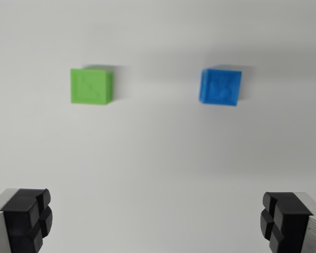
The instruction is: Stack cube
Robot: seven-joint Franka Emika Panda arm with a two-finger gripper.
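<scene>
A green cube rests on the white surface toward the wrist view's upper left. A blue cube sits at the same height toward the upper right, well apart from the green one. My gripper is open, its two black fingertips showing at the bottom corners with nothing between them. Both cubes lie ahead of the fingers, above them in the picture, neither touched. The picture is slightly blurred.
A plain white tabletop fills the whole view; only soft shadows fall beside the cubes.
</scene>
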